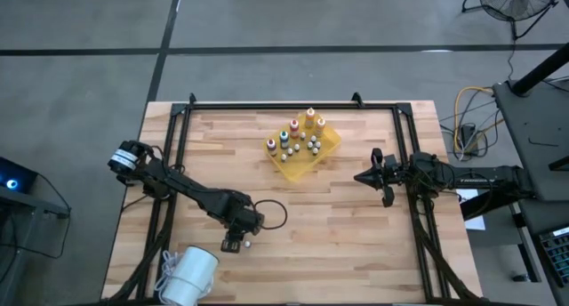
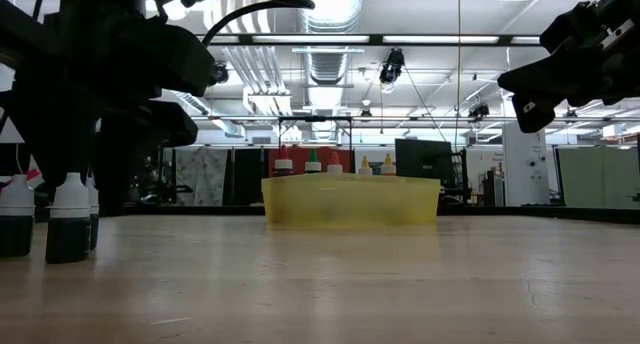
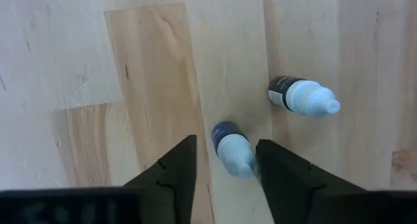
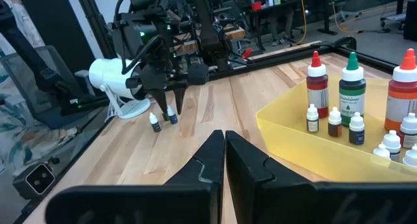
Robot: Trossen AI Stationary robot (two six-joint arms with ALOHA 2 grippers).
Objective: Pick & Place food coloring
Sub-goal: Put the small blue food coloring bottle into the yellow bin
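Food coloring bottle point(image 3: 232, 150) btwn left gripper point(image 3: 225, 168) fingers

Tray point(image 1: 327, 152): one, yellow.
Tall bottles point(image 1: 295, 126) standing in tray: five, with red, green, yellow and orange caps.
Small white-capped bottles point(image 4: 335, 122) in tray: several, at least seven, too small and crowded for exact count.
Small white-capped bottles on table point(image 3: 303, 96), well apart from tray: three, close together.
Arms: two, left arm point(image 1: 191, 193) and right arm point(image 1: 444, 173), one either side of tray.
White object point(image 1: 188, 276), well apart from tray near table edge: one.
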